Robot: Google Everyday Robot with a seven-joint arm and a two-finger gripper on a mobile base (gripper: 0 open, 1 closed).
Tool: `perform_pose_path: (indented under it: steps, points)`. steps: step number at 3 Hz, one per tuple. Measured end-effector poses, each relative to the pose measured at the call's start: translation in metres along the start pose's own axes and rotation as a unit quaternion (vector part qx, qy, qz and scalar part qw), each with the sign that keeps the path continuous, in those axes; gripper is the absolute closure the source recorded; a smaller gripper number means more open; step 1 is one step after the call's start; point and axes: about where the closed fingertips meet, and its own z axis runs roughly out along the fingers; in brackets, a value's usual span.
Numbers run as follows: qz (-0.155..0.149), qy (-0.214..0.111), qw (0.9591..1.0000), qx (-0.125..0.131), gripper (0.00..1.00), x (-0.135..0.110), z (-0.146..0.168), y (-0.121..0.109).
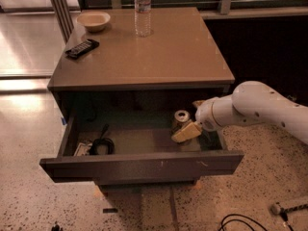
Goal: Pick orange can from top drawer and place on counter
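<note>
The orange can (181, 119) stands upright in the right part of the open top drawer (144, 165), its silver top showing. My gripper (191, 119) is down inside the drawer right beside the can on its right. It is open, with one tan finger (186, 132) in front of the can and the other (198, 103) behind it. The white arm reaches in from the right. The counter (159, 52) is the tan top above the drawer.
On the counter stand a clear water bottle (143, 11), a pale bowl (93, 20) and a black remote (82, 48). A black coiled cable (101, 144) and a small packet (83, 149) lie at the drawer's left. Cables lie on the speckled floor.
</note>
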Motion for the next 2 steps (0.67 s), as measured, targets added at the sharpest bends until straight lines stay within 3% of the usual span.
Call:
perform_pose_path:
  steps: [1, 2]
  points:
    - [0.002, -0.010, 0.9999, 0.007, 0.14, 0.004, 0.017, -0.006]
    - [-0.003, -0.002, 1.0000, 0.008, 0.41, 0.011, 0.035, -0.009]
